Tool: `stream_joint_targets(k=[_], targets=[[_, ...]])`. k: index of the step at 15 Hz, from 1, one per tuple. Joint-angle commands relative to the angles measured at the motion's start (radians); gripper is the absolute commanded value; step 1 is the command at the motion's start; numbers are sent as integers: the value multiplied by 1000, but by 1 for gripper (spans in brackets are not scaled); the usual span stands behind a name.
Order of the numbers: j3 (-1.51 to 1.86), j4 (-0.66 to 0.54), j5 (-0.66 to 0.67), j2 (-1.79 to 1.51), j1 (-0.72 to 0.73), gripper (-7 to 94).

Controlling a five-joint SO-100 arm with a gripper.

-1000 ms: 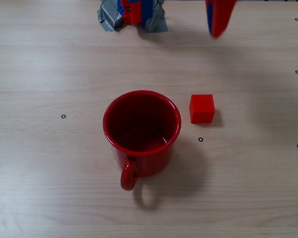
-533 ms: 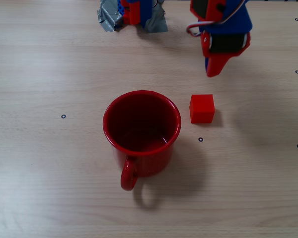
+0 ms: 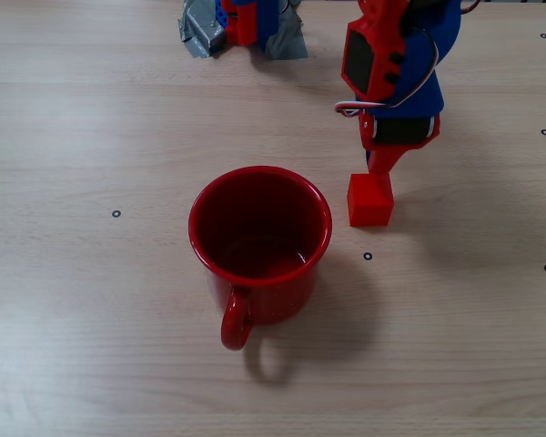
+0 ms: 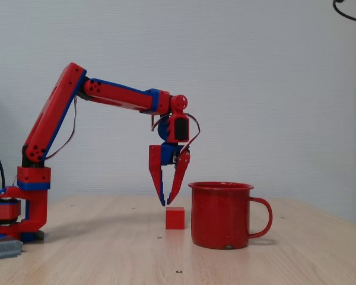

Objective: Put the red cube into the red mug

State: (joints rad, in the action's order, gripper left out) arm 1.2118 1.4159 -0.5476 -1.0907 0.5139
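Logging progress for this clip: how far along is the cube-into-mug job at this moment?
Early stage. Done: the gripper is positioned just above the red cube, jaws closed. In hand: nothing; the cube sits on the table beside the red mug, ungrasped. Left: descend, close on the cube, lift, carry over the mug's empty interior, release.

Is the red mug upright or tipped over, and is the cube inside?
Upright: the red mug stands on its base, rim up. Its inside looks empty; the red cube sits beside it.

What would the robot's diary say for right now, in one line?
phase: reaching | gripper: closed, just above red cube | cube: on table, beside red mug | mug: empty
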Motion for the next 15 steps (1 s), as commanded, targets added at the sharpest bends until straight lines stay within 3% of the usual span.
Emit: stream_joint_targets(k=[1,5,6,10,15], targets=[[-14,-9,11,-141,-15,0],[-32,40,55,-178,-41,36],[-48,75,69,-179,-41,41],[-83,184,67,-190,-40,53],[-72,130,8,-186,-18,53]])
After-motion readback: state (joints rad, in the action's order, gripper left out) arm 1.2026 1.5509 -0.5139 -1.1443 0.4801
